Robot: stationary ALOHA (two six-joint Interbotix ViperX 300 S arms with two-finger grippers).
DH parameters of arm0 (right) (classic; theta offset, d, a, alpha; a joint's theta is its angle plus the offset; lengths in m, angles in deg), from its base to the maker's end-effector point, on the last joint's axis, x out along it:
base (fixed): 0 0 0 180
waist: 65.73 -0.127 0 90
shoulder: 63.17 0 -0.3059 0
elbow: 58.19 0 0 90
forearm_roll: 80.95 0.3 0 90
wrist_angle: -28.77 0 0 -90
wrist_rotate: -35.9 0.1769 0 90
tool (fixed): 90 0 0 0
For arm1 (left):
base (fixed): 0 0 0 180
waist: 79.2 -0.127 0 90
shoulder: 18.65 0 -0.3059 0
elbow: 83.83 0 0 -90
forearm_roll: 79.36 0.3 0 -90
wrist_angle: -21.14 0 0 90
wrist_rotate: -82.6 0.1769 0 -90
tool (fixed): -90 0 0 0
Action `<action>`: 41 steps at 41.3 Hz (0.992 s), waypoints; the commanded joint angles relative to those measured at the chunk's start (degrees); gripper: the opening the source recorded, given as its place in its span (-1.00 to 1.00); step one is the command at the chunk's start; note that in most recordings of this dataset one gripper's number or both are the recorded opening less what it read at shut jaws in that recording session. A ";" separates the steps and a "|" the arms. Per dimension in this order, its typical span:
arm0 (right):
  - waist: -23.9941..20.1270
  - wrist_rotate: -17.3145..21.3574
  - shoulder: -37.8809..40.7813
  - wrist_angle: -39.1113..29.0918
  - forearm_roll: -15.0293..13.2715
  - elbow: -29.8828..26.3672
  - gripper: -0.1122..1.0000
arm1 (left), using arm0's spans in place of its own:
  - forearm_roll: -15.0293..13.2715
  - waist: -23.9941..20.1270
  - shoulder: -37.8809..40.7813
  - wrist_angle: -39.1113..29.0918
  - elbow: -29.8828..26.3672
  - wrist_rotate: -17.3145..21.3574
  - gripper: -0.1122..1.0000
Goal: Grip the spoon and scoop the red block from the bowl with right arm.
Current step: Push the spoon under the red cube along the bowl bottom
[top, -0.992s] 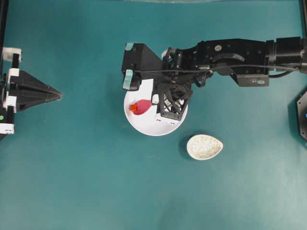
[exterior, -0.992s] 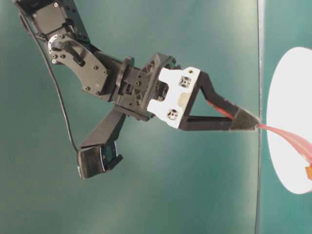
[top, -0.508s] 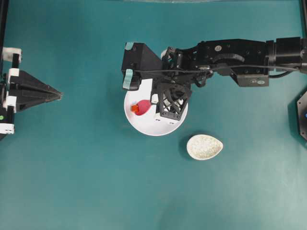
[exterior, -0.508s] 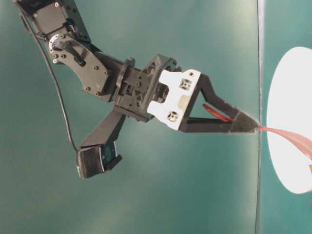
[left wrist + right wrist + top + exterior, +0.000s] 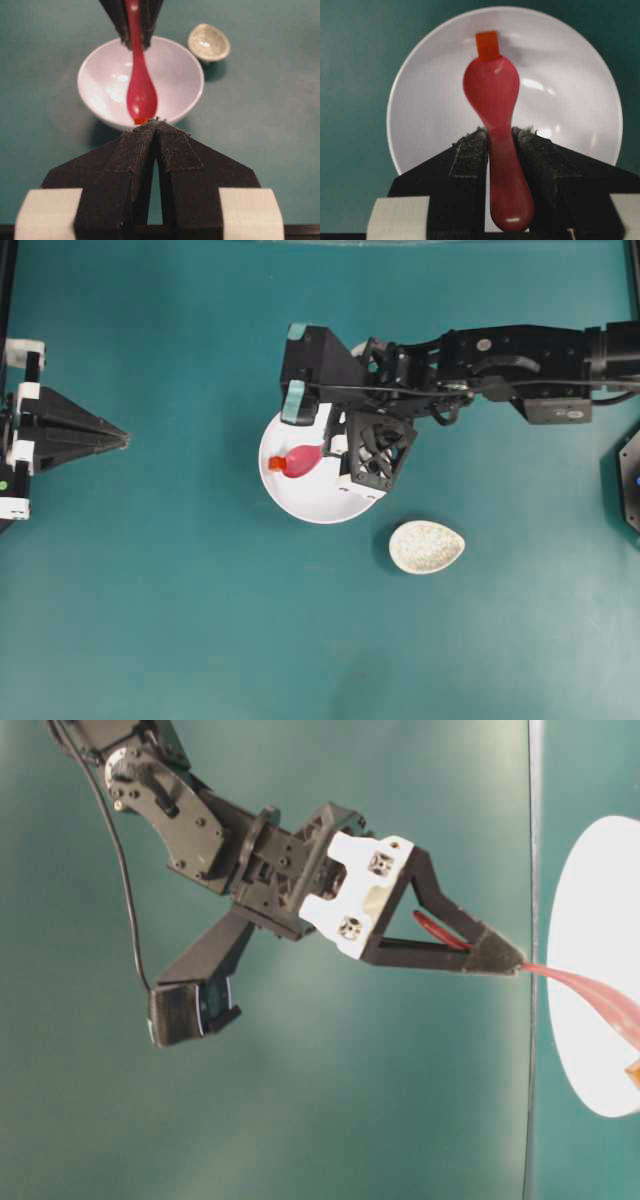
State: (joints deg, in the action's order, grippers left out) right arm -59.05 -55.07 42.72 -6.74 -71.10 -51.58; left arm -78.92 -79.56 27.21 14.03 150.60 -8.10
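My right end effector (image 5: pixel 500 137) is closed on the handle of the spoon (image 5: pixel 492 92), with one pad on each side of it, and the handle end sticks out behind the pads toward my wrist. The grip part of the task is done, I judge, and the step in hand is the scooping itself. The spoon reaches forward and slightly down from my fingertips into the bowl (image 5: pixel 580 105), which lies just ahead of and below the end effector on the teal worktop (image 5: pixel 200 620). The red block (image 5: pixel 487 45) sits right at the front edge of the spoon's scoop, touching it or nearly so, on the far side of the bowl's inside; I cannot tell whether a part of it is already on the scoop. In my judgement the next move calls for pushing the tip forward under the block, then tilting the scoop up so that the block slides in, and lifting slowly and level. The block is small and may slip along the smooth wall or be pushed away instead of loaded. My left end effector (image 5: pixel 118 438) rests well apart, with its fingertips together and holding nothing.
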 commanded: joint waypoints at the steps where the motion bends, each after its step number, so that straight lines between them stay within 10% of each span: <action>1: -0.18 0.44 -2.55 1.41 0.26 0.18 -0.36 | 0.09 -0.09 0.26 0.44 -1.32 -0.09 -0.80; 41: -1.49 2.55 -3.78 11.87 1.32 6.15 -0.36 | 0.09 -0.09 0.18 0.26 -1.32 -0.09 -0.80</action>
State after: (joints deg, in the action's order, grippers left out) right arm -60.28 -52.43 41.40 3.45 -70.40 -45.43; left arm -79.00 -79.47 27.21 14.03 150.60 -8.10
